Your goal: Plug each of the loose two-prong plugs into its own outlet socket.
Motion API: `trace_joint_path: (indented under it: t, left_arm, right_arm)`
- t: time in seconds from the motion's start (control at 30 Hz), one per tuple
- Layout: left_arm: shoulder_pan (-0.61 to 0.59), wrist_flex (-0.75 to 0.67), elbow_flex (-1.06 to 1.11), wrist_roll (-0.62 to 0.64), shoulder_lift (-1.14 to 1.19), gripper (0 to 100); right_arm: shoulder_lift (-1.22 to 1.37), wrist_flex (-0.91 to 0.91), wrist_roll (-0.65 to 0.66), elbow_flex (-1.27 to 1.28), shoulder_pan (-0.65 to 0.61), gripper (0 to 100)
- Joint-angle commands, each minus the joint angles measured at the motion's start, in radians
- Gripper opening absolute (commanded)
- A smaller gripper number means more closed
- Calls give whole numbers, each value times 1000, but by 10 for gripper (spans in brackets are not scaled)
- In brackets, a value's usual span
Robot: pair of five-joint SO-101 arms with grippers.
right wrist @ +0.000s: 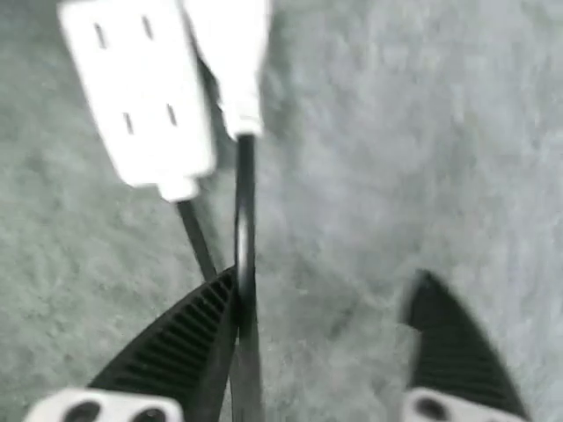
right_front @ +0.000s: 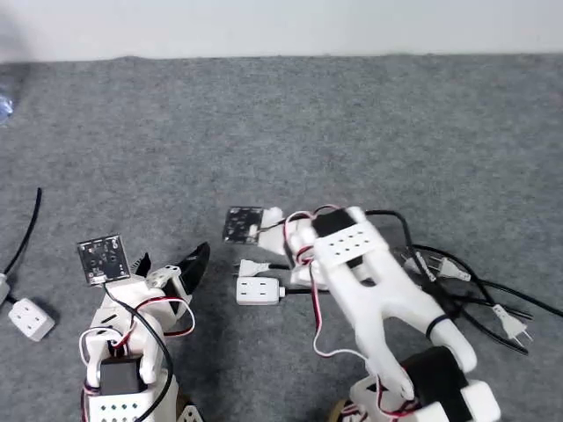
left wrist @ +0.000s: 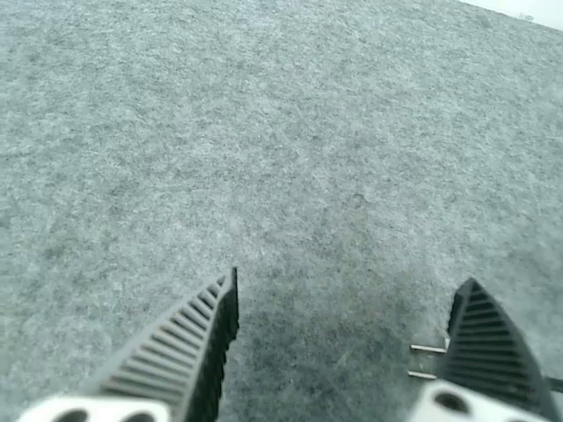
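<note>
Hovering over the fuzzy grey worktop (left wrist: 264, 132), my ribbed left gripper (left wrist: 352, 278) and right gripper (right wrist: 328, 274) gape empty; a white plug (right wrist: 230, 53), partly cut off, lies beside the boxy outlet (right wrist: 141, 97).

Soft even light, faint shadows

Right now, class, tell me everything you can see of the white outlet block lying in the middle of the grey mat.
The white outlet block is a flat, rounded rectangle, plastic by its look, lying face up on the grey mat. Its top shows pairs of narrow slots, all empty. A black cord leaves one short end. A white plug lies close beside it, not inserted.
</note>
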Motion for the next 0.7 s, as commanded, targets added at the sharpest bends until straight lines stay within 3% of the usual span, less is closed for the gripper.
trace_joint_path:
  t: [0.0,0.27,0.67]
  left_arm:
    - [-5,-9,-4,9,-6,359]
    - [-6,-9,-4,9,-6,359]
    - [-6,-9,-4,9,-6,359]
  right_arm:
    - [-18,27,6,-87,-47,348]
    - [265,213,8,-341,-108,325]
    - [598,229,-2,-681,-173,325]
